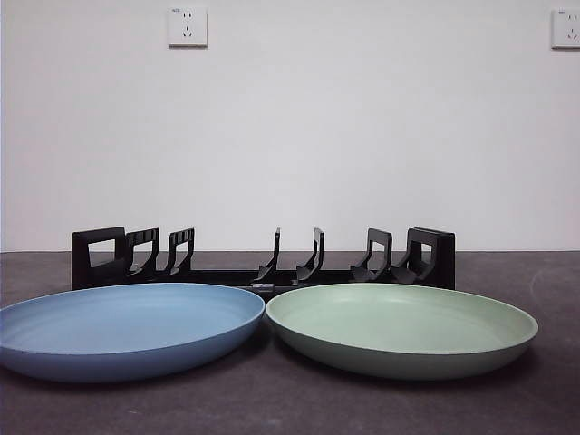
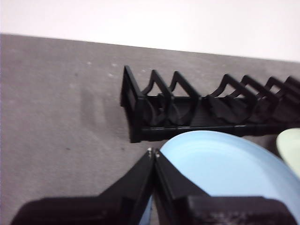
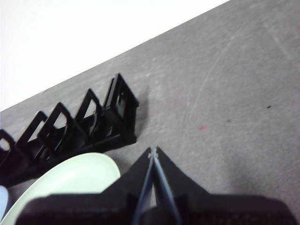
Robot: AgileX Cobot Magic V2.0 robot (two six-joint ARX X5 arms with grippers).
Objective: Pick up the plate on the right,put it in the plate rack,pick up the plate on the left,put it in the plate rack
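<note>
On the dark grey table (image 1: 544, 408), the blue plate (image 1: 127, 328) and the green plate (image 1: 401, 326) are lying flat side by side, rims nearly touching, just in front of the empty black plate rack (image 1: 263, 258) toward the far edge. The left gripper (image 2: 153, 153) is hovering beside the blue plate, jaws pressed together. The right gripper (image 3: 153, 152) is hanging beside the green plate, jaws together.
</note>
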